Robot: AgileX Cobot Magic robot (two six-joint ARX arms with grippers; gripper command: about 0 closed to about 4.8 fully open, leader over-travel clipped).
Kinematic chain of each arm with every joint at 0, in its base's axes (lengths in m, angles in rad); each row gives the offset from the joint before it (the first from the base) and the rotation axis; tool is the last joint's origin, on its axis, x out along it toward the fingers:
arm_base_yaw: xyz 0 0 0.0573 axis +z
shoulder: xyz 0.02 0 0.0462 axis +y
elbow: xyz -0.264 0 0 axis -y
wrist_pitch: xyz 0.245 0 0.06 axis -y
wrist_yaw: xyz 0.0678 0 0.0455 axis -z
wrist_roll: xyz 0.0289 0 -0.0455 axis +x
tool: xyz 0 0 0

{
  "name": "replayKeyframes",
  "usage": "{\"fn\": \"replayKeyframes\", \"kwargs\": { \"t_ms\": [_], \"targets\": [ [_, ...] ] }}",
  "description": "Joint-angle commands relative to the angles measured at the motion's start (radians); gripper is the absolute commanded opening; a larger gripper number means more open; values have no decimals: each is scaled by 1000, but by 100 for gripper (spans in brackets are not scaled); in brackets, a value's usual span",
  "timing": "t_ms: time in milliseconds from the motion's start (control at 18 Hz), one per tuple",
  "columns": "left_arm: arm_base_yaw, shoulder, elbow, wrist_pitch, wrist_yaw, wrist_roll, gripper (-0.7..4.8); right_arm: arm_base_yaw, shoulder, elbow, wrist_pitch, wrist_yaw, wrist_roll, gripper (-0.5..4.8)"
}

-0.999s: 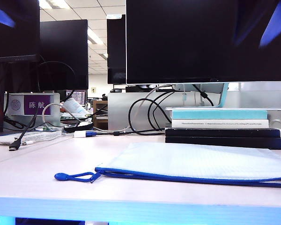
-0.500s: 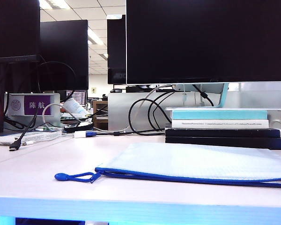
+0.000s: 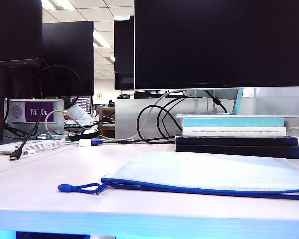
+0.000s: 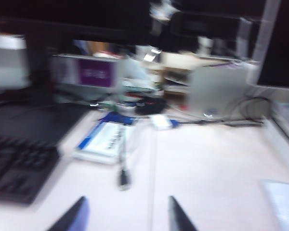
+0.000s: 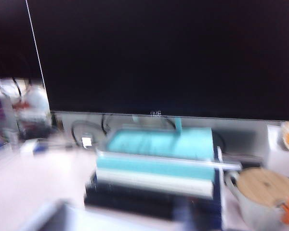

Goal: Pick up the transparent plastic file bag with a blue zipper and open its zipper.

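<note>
The bag (image 3: 209,172) looks light, floppy and slick, so the blue zipper (image 3: 204,190) edge or its pull cord (image 3: 82,187) seems the best hold; the left gripper (image 4: 127,216) hovers over the desk (image 3: 35,174) with fingers apart and empty, the right gripper is barely visible, its fingers apart too.

- The left pincer (image 4: 127,219) showed in the blurred left wrist view only as two dark, tapered fingertips (image 4: 72,219), one tinged blue on its inner face.
- Only two blurred fingertips of the right pincer showed in the right wrist view.
- No arm appeared in the exterior view.
</note>
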Motion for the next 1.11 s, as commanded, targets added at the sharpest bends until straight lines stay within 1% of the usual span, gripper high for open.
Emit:
{"fn": "replayKeyframes", "kwargs": {
  "t_ms": [56, 111, 167, 222, 278, 333, 389, 444, 500, 555, 611, 666, 722, 777, 833, 944, 1110],
  "targets": [
    [0, -82, -105, 93, -21, -82, 149, 0, -89, -169, 225, 89, 29, 114],
    [0, -117, -148, 111, -19, -90, 110, 0, -103, -229, 248, 167, 51, 103],
    [0, -148, -180, 124, -11, -90, 110, -2, -103, -275, 270, 272, 63, 102],
    [0, -172, -201, 133, -11, -90, 110, -8, -103, -306, 291, 301, 62, 76],
    [0, -184, -215, 139, -9, -89, 86, -31, -103, -332, 327, 288, 61, 25],
    [0, -184, -217, 137, 14, -88, 52, -79, -104, -348, 355, 229, 61, -1],
    [0, -184, -217, 137, 23, -74, 51, -131, -103, -349, 353, 129, 61, -1],
    [0, -184, -217, 135, 47, -71, 46, -227, -103, -349, 341, -34, 75, -1],
    [0, -184, -220, 137, 49, -70, 46, -288, -103, -349, 326, -121, 98, -1],
    [0, -184, -229, 135, 48, -63, 27, -388, -102, -349, 298, -224, 115, -1],
    [0, -184, -235, 135, 50, -56, 3, -460, -102, -353, 299, -299, 143, -1],
    [0, -184, -236, 132, 49, -55, -6, -494, -102, -356, 313, -360, 150, -1],
    [0, -184, -237, 132, 48, -42, -6, -500, -102, -363, 323, -384, 150, -1],
    [0, -184, -238, 132, 47, -21, -6, -491, -101, -365, 304, -378, 140, -1],
    [0, -184, -242, 132, 45, -11, -6, -471, -101, -373, 267, -326, 130, -1],
    [0, -184, -249, 124, 26, -11, -6, -447, -103, -374, 137, -261, 93, -1],
    [0, -184, -250, 77, -22, -6, -6, -442, -103, -373, 16, -183, 92, -1]
  ]
}}
